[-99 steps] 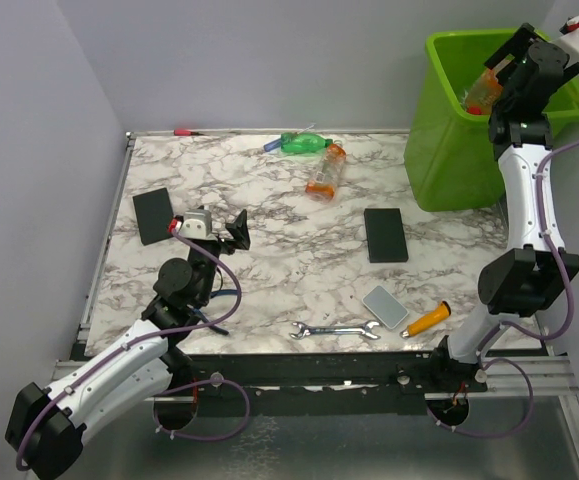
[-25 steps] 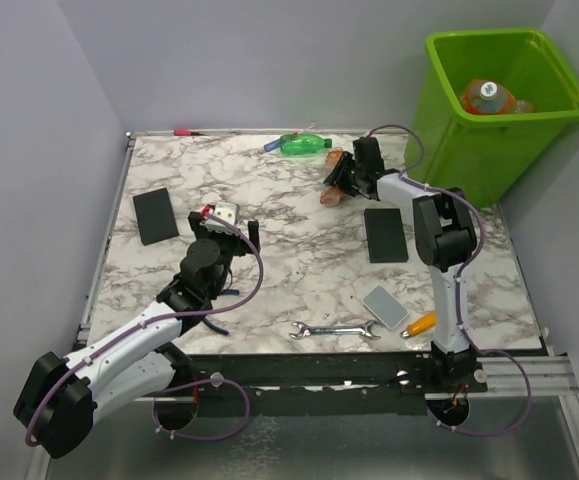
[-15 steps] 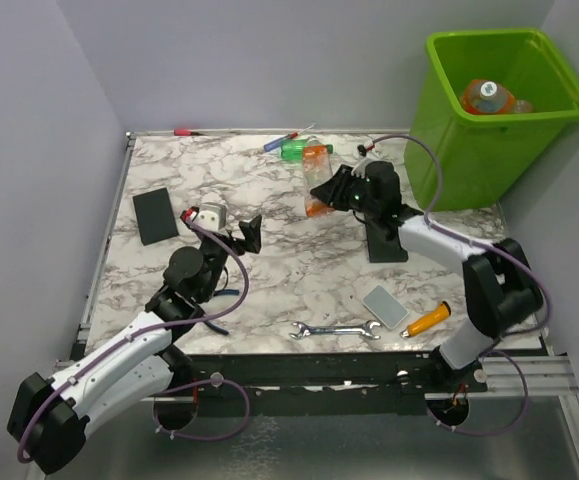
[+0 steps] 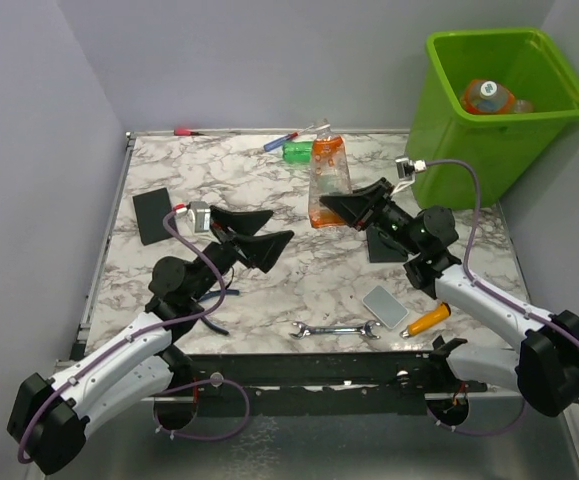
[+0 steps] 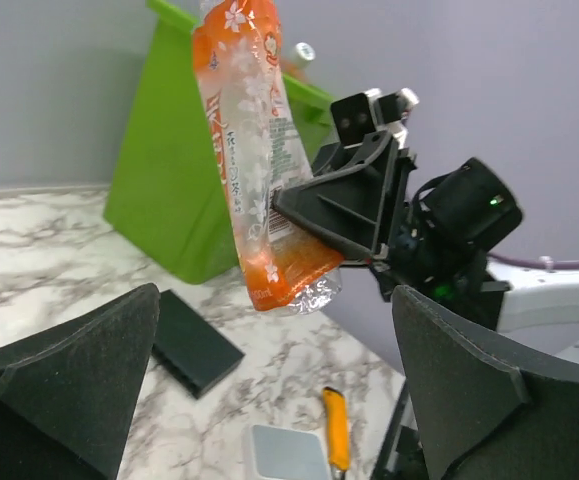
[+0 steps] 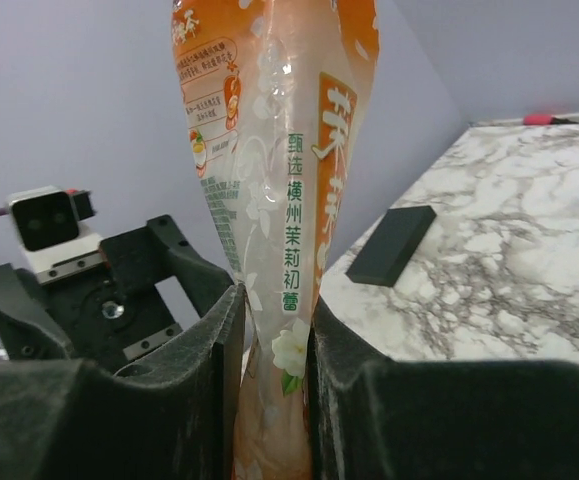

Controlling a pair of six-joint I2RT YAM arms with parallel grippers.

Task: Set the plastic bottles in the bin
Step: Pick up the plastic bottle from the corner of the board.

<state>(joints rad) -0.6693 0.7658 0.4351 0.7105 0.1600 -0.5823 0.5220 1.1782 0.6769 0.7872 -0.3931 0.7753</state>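
Right gripper (image 6: pixel 274 330): clamped on the orange bottle (image 6: pixel 269 150) near its lower end; bottle upright, clear of the table (image 4: pixel 269 290).
Right wrist view: printed label between the pads; black slab (image 6: pixel 391 243) beyond on the marble.
Left wrist view: same bottle seen side-on, green bin (image 5: pixel 169 180) behind it.
Left gripper (image 5: pixel 269 380): spread wide, holding nothing, facing the bottle.
Top view: bottle in the bin (image 4: pixel 487 97); green bottle (image 4: pixel 299 150) lying just beyond the held one.

Three plastic bottles (image 4: pixel 326 185) (perhaps a fourth inside the bin (image 4: pixel 459 150)), two black slabs (image 4: pixel 152 215), one wrench (image 4: pixel 335 329).
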